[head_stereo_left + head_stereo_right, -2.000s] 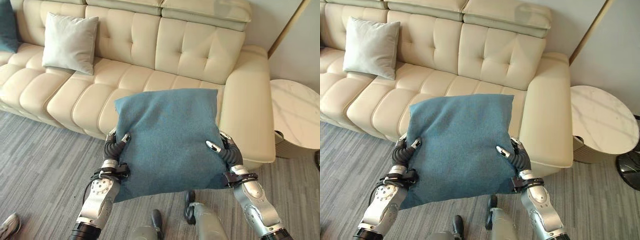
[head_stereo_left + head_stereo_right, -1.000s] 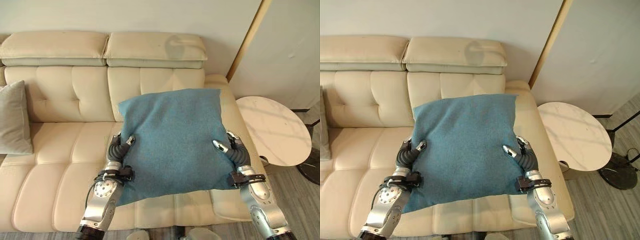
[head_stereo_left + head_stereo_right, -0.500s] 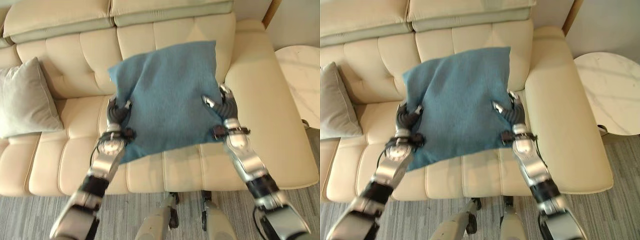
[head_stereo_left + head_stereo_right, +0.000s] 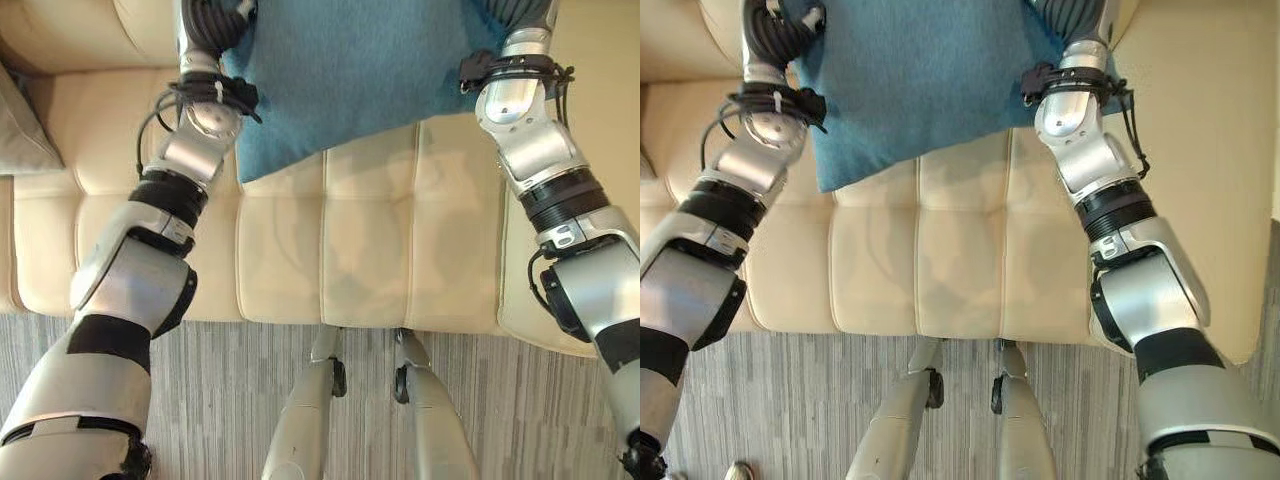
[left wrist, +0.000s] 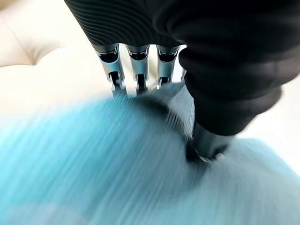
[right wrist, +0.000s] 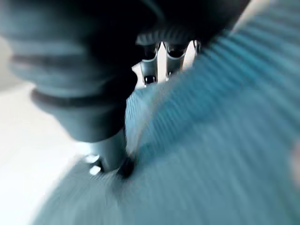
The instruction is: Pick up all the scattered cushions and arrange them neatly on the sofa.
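Left robot hand [image 5: 140, 56], right robot hand [image 6: 117, 117], pinching blue cushion [image 4: 350, 70]

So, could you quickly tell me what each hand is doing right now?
Left hand: shut on the blue cushion, thumb on top, fingers beneath its edge.
Right hand: shut on the same cushion, pinching its opposite edge over the sofa.

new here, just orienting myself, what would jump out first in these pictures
The blue cushion stands out first, held over the cream sofa seat. The left hand and right hand pinch its opposite edges, thumbs on top and fingers underneath.
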